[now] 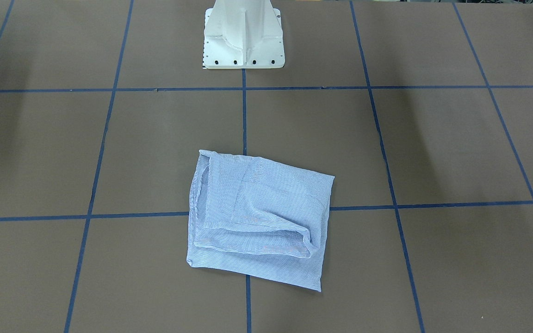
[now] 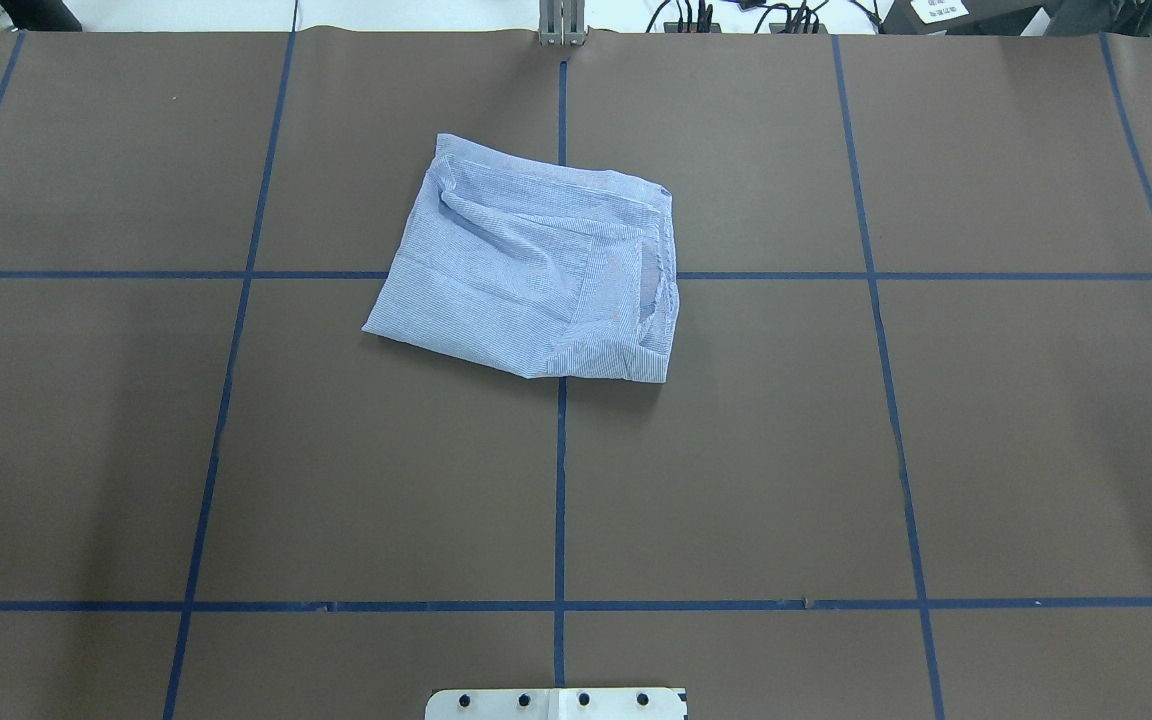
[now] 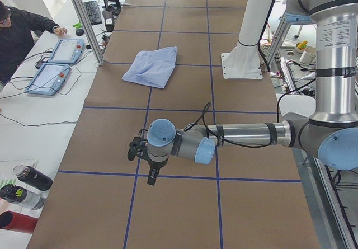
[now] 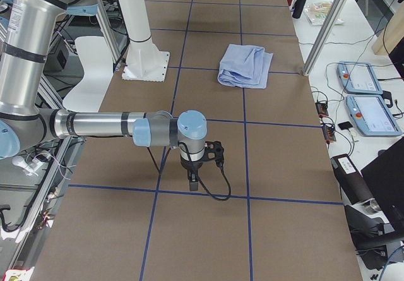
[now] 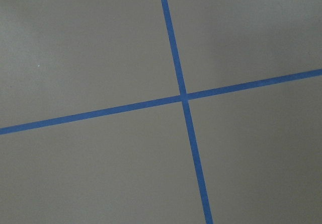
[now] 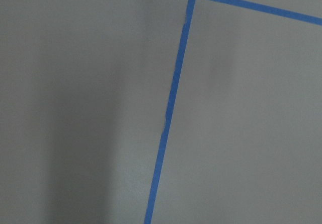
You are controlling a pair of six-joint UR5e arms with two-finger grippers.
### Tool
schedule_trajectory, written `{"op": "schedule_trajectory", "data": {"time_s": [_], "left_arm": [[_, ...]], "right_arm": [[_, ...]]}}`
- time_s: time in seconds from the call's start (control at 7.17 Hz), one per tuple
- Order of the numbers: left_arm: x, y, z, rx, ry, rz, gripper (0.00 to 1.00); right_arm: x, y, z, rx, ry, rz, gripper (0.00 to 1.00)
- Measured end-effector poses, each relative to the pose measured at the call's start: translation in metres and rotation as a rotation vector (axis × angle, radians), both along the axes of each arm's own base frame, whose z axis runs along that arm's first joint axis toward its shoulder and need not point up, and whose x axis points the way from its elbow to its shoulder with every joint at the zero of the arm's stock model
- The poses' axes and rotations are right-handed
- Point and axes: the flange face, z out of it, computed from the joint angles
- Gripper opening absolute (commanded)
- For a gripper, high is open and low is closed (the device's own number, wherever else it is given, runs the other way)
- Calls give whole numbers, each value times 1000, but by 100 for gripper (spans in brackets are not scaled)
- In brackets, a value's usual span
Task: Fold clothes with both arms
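shirt point(image 1: 257, 217) point(image 2: 526, 270) point(image 3: 151, 67) point(image 4: 245, 66): folded into a rough rectangle and laid flat on the desk point(image 1: 433, 152), over a crossing of blue tape lines point(image 1: 363, 207), out from the white pedestal point(image 1: 243, 37).
left pincer point(image 3: 151, 179): pointed down above the desk near the robot's left end; seen only from the side, so open or closed cannot be told.
right pincer point(image 4: 192, 185): pointed down near the opposite end; its state cannot be told either.
shirt to pincers: well apart from both, touched by neither.
wrist views: only bare desk and tape lines are shown.
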Motion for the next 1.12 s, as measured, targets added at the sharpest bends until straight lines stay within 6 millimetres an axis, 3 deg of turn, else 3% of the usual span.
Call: {"op": "schedule_trajectory", "data": {"time_s": [0.56,1.12], "left_arm": [[1,6,4,-11,-1,1,100],[1,14,23,-52,2,2,100]], "right_arm": [[3,0,-3,9,1,8,100],[4,0,-5,14,-1,13,100]]}}
